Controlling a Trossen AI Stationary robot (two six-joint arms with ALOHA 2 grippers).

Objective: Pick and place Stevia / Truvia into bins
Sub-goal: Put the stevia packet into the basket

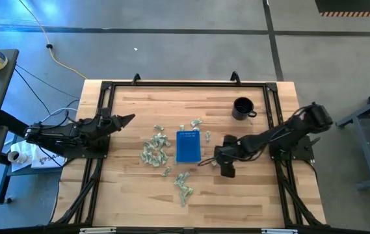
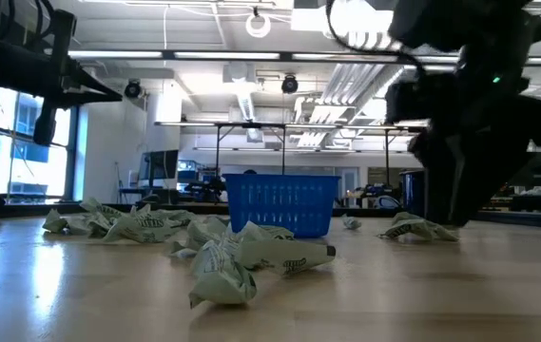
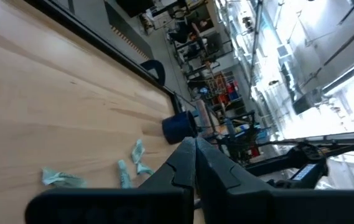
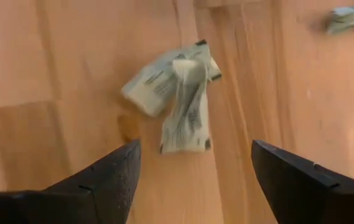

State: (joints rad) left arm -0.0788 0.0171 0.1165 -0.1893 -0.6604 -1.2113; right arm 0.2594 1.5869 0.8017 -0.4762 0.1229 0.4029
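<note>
Many crumpled pale green and white Stevia packets lie flat on the wooden table around the blue tray (image 1: 188,145): a cluster to its left (image 1: 153,151), some nearer the front (image 1: 183,185), a few behind it (image 1: 195,123). The low view shows the tray (image 2: 282,201) and packets (image 2: 227,261) too. My right gripper (image 1: 225,168) is open and empty, low over the table just right of the tray; two overlapping packets (image 4: 178,99) lie on the wood ahead of its fingers (image 4: 195,155). My left gripper (image 1: 127,119) is shut and empty at the table's left side.
A black mug (image 1: 242,108) stands at the far right of the table and also shows in the left wrist view (image 3: 178,126). A black frame rail (image 1: 185,83) runs round the table's edges. Bare wood lies along the near edge (image 1: 237,208).
</note>
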